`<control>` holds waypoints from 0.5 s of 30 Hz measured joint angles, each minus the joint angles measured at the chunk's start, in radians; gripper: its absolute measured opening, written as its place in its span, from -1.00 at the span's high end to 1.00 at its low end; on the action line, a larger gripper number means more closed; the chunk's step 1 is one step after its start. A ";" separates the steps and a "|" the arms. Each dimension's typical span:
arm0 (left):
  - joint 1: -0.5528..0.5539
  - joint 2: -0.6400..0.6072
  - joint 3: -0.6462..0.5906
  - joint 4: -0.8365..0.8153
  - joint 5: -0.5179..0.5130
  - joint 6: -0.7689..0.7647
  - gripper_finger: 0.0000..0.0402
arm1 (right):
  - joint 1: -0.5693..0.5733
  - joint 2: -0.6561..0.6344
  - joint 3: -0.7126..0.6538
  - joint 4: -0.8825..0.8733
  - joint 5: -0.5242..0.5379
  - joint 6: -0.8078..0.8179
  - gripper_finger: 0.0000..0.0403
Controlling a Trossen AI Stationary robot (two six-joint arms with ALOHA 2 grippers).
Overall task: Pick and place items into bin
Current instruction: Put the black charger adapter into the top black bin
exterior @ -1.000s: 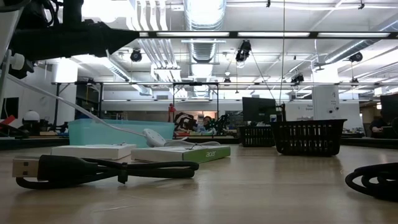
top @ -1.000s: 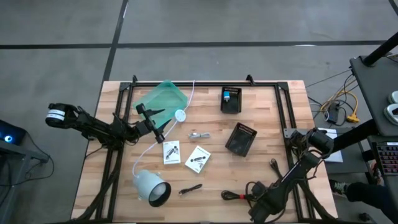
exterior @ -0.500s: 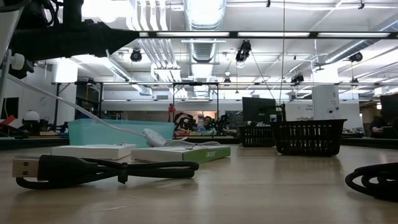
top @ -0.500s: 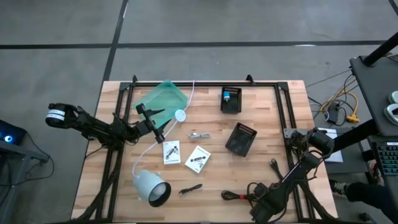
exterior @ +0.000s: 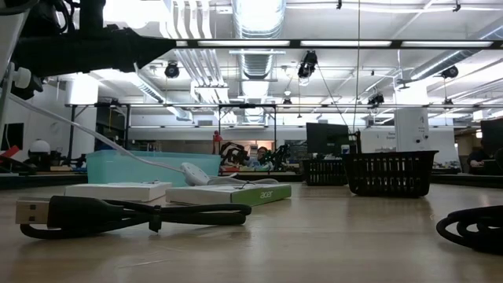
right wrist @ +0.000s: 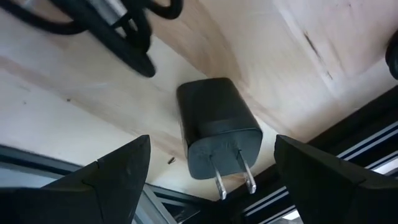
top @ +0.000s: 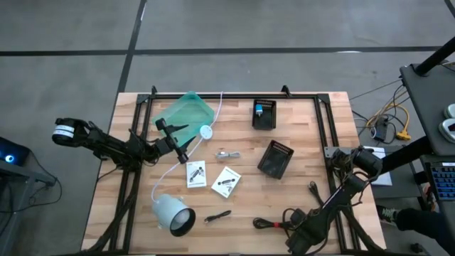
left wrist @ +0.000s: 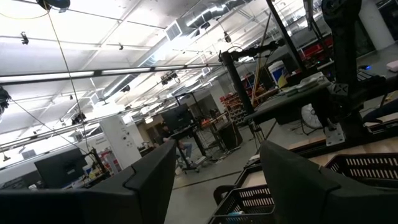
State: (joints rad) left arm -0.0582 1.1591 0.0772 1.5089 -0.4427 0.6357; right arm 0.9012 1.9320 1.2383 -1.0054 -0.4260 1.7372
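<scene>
The right gripper (right wrist: 205,186) is hanging low over the near right corner of the surface (top: 320,142), its fingers (right wrist: 118,174) standing wide apart with nothing between them. Right in that gap, in the right wrist view, a black plug adapter (right wrist: 217,134) is lying flat on the wood, its two metal prongs pointing back toward the wrist and its long axis running roughly along the line of approach, so the fingers are flanking its long sides. The black coiled cable (top: 274,224) is lying just beside it, touching or nearly so; I cannot tell which.

The left gripper (top: 178,142) is sitting raised near the far left, just beside the green bin (top: 186,112), fingers (left wrist: 149,180) spread and empty, looking level out into the room.

My read: the right arm is much the nearer one to the adapter and cable, and a straight drop looks like the next call. The risk is snagging a loop of cable.

The two white cards (top: 196,173) are lying mid-surface, the small silver piece (top: 226,154) just beyond them, a folded black USB cable nearer the front, all well apart from the bin.
</scene>
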 joint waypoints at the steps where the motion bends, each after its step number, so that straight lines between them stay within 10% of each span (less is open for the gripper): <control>1: 0.000 0.000 0.000 0.000 0.000 0.000 -0.08 | 0.000 0.000 -0.002 0.000 0.002 0.011 -0.61; 15: 0.000 0.000 0.000 0.000 0.000 0.000 -0.08 | 0.000 0.000 -0.004 0.018 0.004 0.010 -0.14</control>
State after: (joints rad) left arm -0.0583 1.1595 0.0772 1.5089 -0.4427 0.6357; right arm 0.9012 1.9320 1.2339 -0.9874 -0.4225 1.7471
